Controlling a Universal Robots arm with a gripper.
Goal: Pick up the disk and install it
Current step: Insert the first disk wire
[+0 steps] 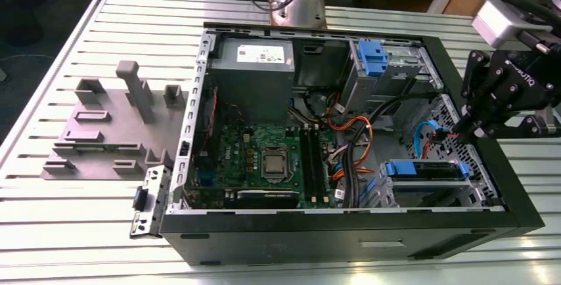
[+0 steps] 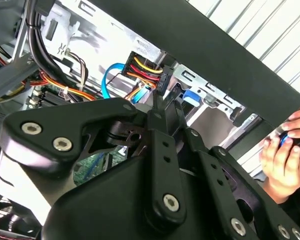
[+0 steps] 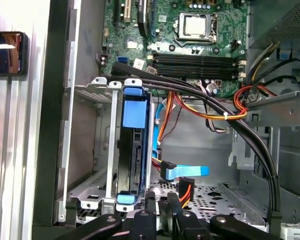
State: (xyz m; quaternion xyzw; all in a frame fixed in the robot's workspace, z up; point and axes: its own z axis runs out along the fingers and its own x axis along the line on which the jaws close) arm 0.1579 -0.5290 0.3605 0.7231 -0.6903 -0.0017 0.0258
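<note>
The disk [image 3: 132,150] sits edge-up in its bay, lower right in the outside view. It looks stiff and fairly heavy; grip its blue bracket. The gripper [image 3: 162,210] hovers near, jaws slightly open, empty.

Bright even light, glare on the slatted table [image 1: 52,186], blurred end effector [image 2: 162,107] close-up.

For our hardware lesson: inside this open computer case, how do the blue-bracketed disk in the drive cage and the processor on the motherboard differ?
The disk stands on edge in the metal drive cage; the processor lies flat on the motherboard. The disk is framed in blue plastic; the processor shows a bare silver lid. Both sit inside the case.
</note>
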